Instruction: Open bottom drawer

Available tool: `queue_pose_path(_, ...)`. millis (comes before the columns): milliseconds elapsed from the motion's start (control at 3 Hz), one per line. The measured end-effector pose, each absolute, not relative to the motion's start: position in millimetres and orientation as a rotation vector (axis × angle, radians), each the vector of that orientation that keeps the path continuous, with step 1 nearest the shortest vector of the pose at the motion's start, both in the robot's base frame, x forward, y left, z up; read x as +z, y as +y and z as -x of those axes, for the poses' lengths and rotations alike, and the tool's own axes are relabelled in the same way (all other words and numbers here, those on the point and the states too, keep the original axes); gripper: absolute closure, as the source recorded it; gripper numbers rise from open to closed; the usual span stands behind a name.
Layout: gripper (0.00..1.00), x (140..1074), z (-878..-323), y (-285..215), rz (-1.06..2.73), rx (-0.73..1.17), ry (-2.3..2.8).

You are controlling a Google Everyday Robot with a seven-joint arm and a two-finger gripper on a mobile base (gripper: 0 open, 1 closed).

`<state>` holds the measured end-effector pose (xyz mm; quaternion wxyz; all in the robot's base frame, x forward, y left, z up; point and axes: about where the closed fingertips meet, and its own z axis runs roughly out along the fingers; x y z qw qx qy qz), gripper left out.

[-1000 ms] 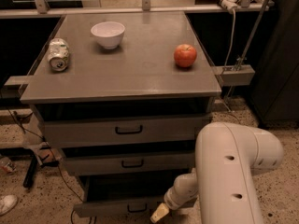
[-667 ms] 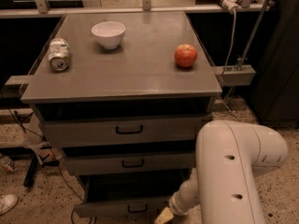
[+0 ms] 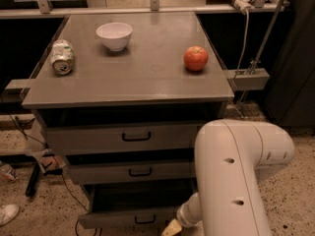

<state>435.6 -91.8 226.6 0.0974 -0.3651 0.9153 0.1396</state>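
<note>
The bottom drawer (image 3: 129,218) is the lowest and narrowest of three grey fronts, with a small black bar handle (image 3: 145,220). It stands pulled out a little, with a dark gap above it. My gripper (image 3: 170,228) is at the bottom edge of the view, just right of that handle, at the end of my white arm (image 3: 236,176). Only a pale tip of it shows. The mid-sized drawer (image 3: 133,171) and the widest top drawer (image 3: 123,137) sit above.
On the grey cabinet top (image 3: 147,82) are a white bowl (image 3: 114,35), a crushed can (image 3: 62,57) on its side and a red apple (image 3: 196,58). Cables and a shoe (image 3: 7,213) lie on the speckled floor at left. A metal stand (image 3: 251,73) is at right.
My arm and gripper have moved only a little. The bottom drawer front has not moved.
</note>
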Motion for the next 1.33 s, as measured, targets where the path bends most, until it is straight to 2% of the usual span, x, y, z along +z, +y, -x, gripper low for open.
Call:
queue_pose_path(667, 0.0, 259, -465, -81, 1.111, 0.35, 2.637)
queue_pose_path(1333, 0.0, 205, -464, -58, 1.16, 0.455, 2.704)
